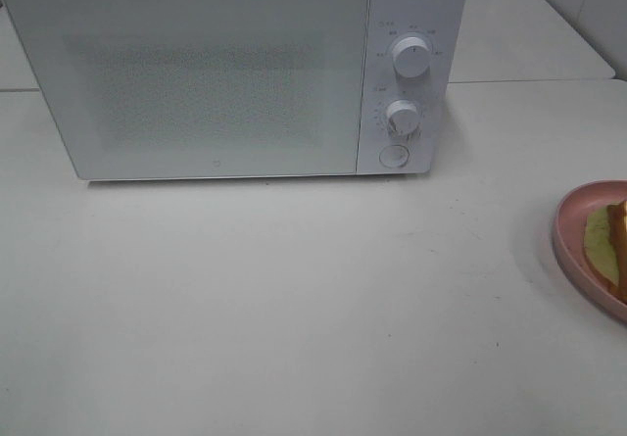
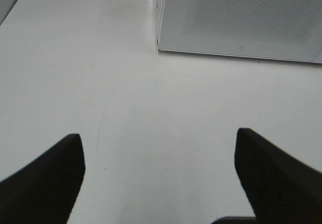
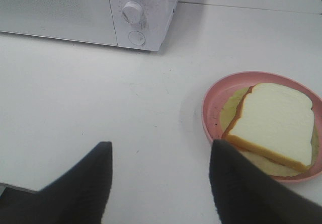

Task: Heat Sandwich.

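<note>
The sandwich [image 3: 275, 126], white bread with a tan-orange crust and pale yellow-green filling, lies on a round pink plate [image 3: 211, 100]. In the exterior high view only a sliver of the sandwich [image 1: 615, 240] and the plate [image 1: 573, 230] shows at the right edge. A white microwave [image 1: 235, 73] stands at the back with its door shut. My right gripper [image 3: 161, 156] is open over bare table beside the plate, one finger [image 3: 241, 183] overlapping the plate's near rim. My left gripper [image 2: 160, 148] is open wide above bare table in front of the microwave [image 2: 241, 17]. Neither arm shows in the exterior high view.
Two round knobs [image 1: 409, 56] and a round button [image 1: 393, 156] sit on the microwave's right panel. The white table [image 1: 294, 299] stretches in front of it. A seam runs behind the microwave to another white surface [image 1: 529, 24].
</note>
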### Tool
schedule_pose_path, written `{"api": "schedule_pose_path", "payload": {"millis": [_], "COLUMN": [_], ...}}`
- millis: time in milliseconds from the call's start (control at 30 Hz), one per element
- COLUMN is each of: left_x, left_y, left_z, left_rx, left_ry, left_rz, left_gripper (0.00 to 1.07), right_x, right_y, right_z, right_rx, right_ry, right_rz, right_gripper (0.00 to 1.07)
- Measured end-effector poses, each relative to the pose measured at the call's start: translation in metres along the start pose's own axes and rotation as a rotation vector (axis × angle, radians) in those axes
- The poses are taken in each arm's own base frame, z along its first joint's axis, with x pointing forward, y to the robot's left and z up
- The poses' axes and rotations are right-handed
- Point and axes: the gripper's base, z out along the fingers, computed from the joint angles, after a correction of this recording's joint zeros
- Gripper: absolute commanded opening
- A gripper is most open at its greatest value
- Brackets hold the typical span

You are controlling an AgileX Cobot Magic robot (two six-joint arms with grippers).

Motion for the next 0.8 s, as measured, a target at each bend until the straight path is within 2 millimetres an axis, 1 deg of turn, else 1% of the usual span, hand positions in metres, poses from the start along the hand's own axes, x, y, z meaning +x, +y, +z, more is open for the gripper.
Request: {"api": "schedule_pose_path", "payload": {"millis": [800], "left_x": [0.0000], "left_y": [0.0000], "left_z": [0.0000], "left_rx": [0.000], "left_ry": [0.000], "left_rz": [0.000], "left_gripper": [0.77], "right_x": [0.0000], "right_y": [0.0000], "right_z": [0.0000], "right_rx": [0.000], "right_ry": [0.000], "right_rz": [0.000], "right_gripper": [0.58]}}
